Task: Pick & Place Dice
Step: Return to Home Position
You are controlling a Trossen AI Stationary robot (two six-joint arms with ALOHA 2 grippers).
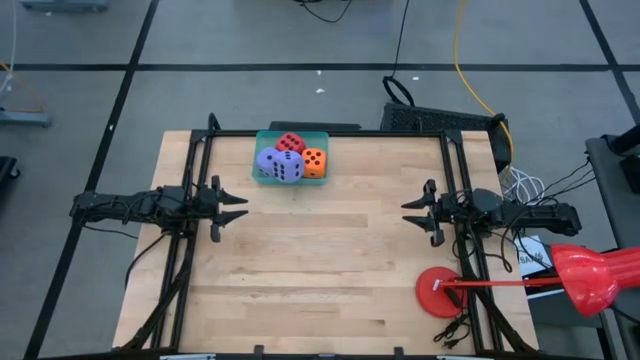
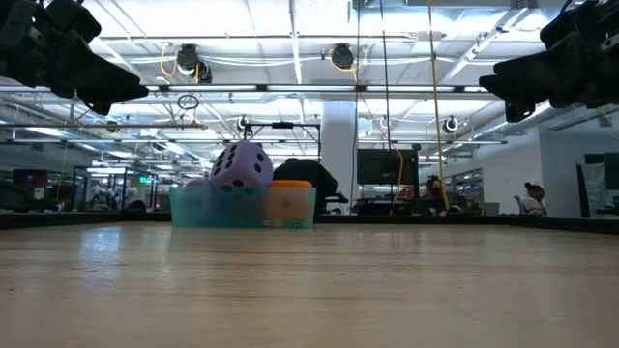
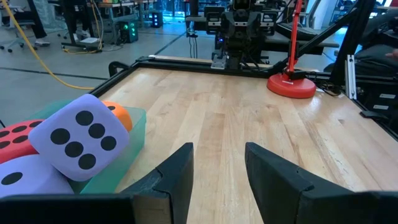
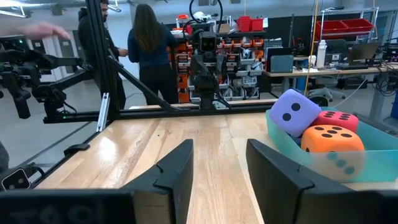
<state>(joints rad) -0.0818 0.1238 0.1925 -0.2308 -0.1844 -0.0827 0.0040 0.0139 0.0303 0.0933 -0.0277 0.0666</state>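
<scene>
We judged placing finished: four dice (image 1: 289, 158) lay in the teal tray (image 1: 264, 137) at the tabletop's (image 1: 330, 270) far edge. Left arm (image 1: 150, 207) and right arm (image 1: 490, 210) hung at its side edges, jaws partly open and empty. Next called only for homing.

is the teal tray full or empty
Full: the teal tray holds the red die, orange die and two purple dice, heaped above its rim.

The tray (image 1: 263, 137) sits at the tabletop's (image 1: 330, 260) far edge, left of centre, dice (image 1: 288, 160) piled in it. The left gripper (image 1: 240, 212) and right gripper (image 1: 408, 213) flank the middle; a stand base (image 1: 437, 291) lies front right.
</scene>
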